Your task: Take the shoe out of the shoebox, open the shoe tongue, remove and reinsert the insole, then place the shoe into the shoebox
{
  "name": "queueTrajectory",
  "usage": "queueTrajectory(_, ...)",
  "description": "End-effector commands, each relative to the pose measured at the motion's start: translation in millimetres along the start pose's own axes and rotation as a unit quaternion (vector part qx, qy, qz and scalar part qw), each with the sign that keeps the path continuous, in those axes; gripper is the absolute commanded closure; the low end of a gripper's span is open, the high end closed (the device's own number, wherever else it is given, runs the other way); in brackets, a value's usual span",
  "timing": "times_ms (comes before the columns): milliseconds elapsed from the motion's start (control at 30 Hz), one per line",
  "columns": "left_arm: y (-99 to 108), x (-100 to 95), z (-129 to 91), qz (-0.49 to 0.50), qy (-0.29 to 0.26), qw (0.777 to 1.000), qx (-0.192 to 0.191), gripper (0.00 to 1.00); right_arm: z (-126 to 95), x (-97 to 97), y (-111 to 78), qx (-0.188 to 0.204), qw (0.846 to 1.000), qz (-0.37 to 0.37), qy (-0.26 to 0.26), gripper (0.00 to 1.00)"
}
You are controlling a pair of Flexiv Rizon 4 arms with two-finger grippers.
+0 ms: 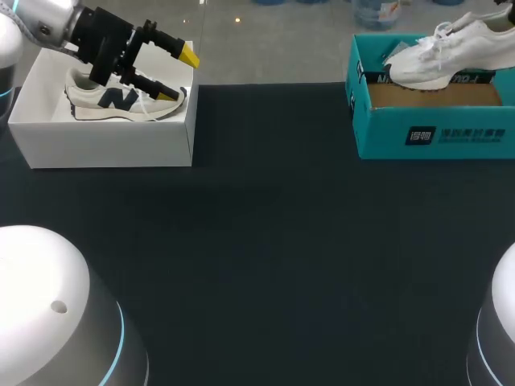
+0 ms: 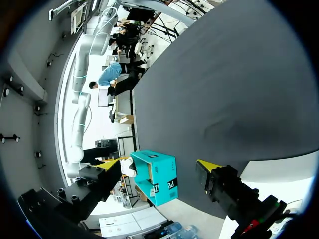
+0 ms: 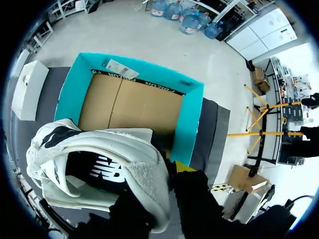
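A white shoe (image 1: 451, 50) hangs tilted over the open teal shoebox (image 1: 434, 133) at the table's back right. In the right wrist view my right gripper (image 3: 168, 175) is shut on the white shoe (image 3: 109, 159) at its opening, with one yellow fingertip (image 3: 182, 166) showing beside it. The teal shoebox (image 3: 189, 124), with its brown cardboard floor, lies below. My left gripper (image 1: 181, 75) stands open above a white shoebox (image 1: 105, 145) at the back left. In that box lies a cream shoe with navy marks (image 1: 121, 100). The left fingers (image 2: 112, 164) hold nothing, and the teal shoebox (image 2: 157, 179) shows far ahead of them.
The dark table (image 1: 265, 265) stretches between the two boxes and toward the front. The bases of my arms rise at the front left (image 1: 48, 314) and front right (image 1: 499, 338) corners. The white shoebox (image 3: 30, 89) also shows beyond the teal one in the right wrist view.
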State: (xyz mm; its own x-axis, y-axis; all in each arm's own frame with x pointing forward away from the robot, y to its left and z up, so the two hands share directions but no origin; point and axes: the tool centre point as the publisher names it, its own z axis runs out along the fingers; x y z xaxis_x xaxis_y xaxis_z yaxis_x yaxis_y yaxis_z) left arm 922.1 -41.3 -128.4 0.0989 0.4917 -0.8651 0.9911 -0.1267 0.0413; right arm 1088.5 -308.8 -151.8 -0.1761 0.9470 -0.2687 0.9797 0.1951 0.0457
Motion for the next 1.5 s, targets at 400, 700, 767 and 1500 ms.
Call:
queueTrajectory(400, -1, 0.0, 0, 0.0, 0.001, 1.0, -0.001, 0.0, 16, 2.6, -15.2, -0.016, 0.985, 0.174, -0.012, 1.0)
queueTrajectory(700, -1, 0.0, 0, 0.0, 0.001, 1.0, -0.001, 0.0, 25, -4.2, -26.4, -0.001, 0.988, 0.156, -0.012, 1.0)
queueTrajectory(767, -1, 0.0, 0, 0.0, 0.001, 1.0, -0.001, 0.0, 26, -4.9, -26.5, 0.008, 0.986, 0.164, -0.015, 1.0)
queueTrajectory(1500, -1, 0.0, 0, 0.0, 0.001, 1.0, -0.001, 0.0, 56, -18.1, -15.9, -0.022, 0.989, 0.145, -0.017, 1.0)
